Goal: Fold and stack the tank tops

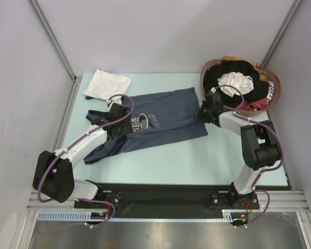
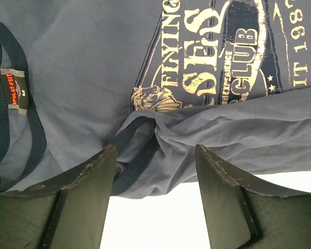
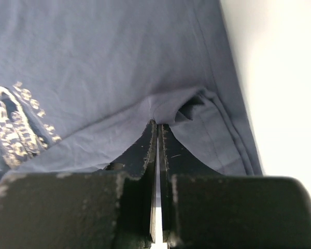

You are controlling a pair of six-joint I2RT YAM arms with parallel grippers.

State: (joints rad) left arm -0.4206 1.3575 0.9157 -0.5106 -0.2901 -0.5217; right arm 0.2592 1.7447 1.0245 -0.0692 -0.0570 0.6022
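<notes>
Top view: grey-blue tank top (image 1: 160, 122) lies spread across the middle of the table (image 1: 197, 161), print up, straps to the left, hem to the right. White tank top (image 1: 108, 84) sits folded at the back-left corner, apart from it. Basket (image 1: 277, 88) of mixed clothes is at back right. Left gripper (image 1: 119, 120) is over the strap end and right gripper (image 1: 203, 111) is at the hem end.

Left wrist view: claw is released. Its fingers (image 2: 88, 192) straddle a raised ridge of cloth with the navy trim band running through it. Nothing is pinched yet. Neck label (image 2: 15, 88) is off to the left and the print (image 2: 217, 57) is just ahead.

Right wrist view: claw is clenched and the jaws meet on a small tent of cloth near the hem edge, so it grasps the grey-blue top.

Judgement: the step is getting both ends gripped for a fold. The left should close squarely on the ridge and catch both trim and body cloth, not trim alone. Then lift both ends level and together, keeping the cloth taut enough to crease straight. Risk: the right's pinch looks thin and could slip.
</notes>
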